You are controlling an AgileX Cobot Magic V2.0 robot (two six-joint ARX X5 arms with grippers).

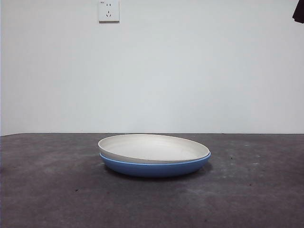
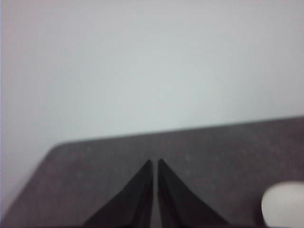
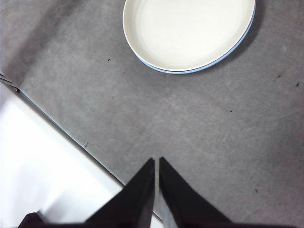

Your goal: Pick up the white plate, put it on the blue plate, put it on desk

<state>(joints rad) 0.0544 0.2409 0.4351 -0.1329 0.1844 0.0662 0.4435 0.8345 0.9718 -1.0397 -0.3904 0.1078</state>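
The white plate lies nested in the blue plate at the middle of the desk. The right wrist view looks down on the white plate, with only a thin blue rim of the blue plate showing beneath it. My right gripper hangs shut and empty high above the desk, well away from the plates. My left gripper is shut and empty too, held level well back from the desk's far edge; a pale edge of the white plate shows at the corner of its view.
A white wall with a socket stands behind the desk. A black arm tip shows at the top right corner of the front view. The desk's edge and a white surface beyond it appear in the right wrist view.
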